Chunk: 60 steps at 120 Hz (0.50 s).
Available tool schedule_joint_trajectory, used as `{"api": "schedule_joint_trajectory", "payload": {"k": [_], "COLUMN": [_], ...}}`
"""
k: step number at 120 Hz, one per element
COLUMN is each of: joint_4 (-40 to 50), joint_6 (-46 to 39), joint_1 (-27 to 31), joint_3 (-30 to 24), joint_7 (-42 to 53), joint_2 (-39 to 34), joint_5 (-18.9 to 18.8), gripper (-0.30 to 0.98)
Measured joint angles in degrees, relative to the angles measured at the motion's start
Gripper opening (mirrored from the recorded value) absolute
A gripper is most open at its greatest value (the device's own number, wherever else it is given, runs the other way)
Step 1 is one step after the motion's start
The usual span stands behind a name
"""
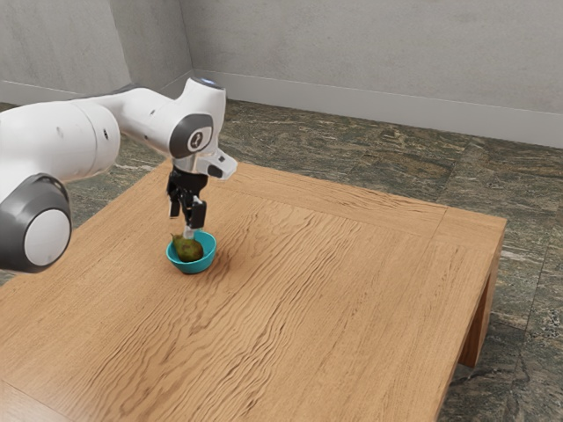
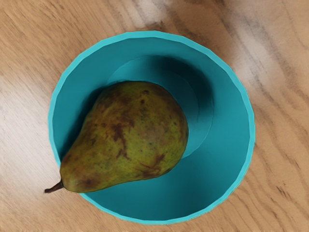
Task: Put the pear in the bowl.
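Claw (image 1: 184,223) open, fingers apart, just above the pear (image 2: 128,135), which sits in the teal bowl (image 2: 224,126), mottled green and brown, fat end down inside, neck and dark stem (image 2: 53,187) reaching over the rim. Bowl upright on the wood-grained bench (image 1: 325,299), well in from the edge at the exterior view's right; farther off, dark veined stone floor (image 1: 352,149), then grey wall (image 1: 378,53).

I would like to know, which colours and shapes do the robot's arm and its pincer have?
The arm is glossy white, with thick rounded segments and dark grey covers at joints; one cover bears a small pale round marking. The pincer is mostly black, angular and two-fingered.
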<state>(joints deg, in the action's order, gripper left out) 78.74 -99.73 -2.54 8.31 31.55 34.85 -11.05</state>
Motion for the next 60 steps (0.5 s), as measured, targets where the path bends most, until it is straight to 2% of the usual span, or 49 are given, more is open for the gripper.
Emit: {"api": "schedule_joint_trajectory", "payload": {"k": [13, 33, 45, 60], "joint_4": [1.5, 11.3, 11.2, 10.7], "joint_6": [0.1, 2.8, 5.1, 6.8], "joint_1": [-1.3, -3.0, -3.2, -3.9], "joint_3": [-0.1, -0.3, -1.2, -1.4], "joint_7": [-0.1, -2.7, -4.6, -6.6], "joint_2": [-7.3, -27.8, -29.9, -30.2], "joint_5": [3.3, 10.4, 13.0, 14.4], "gripper": [0.66, 0.67, 0.68, 0.68]}}
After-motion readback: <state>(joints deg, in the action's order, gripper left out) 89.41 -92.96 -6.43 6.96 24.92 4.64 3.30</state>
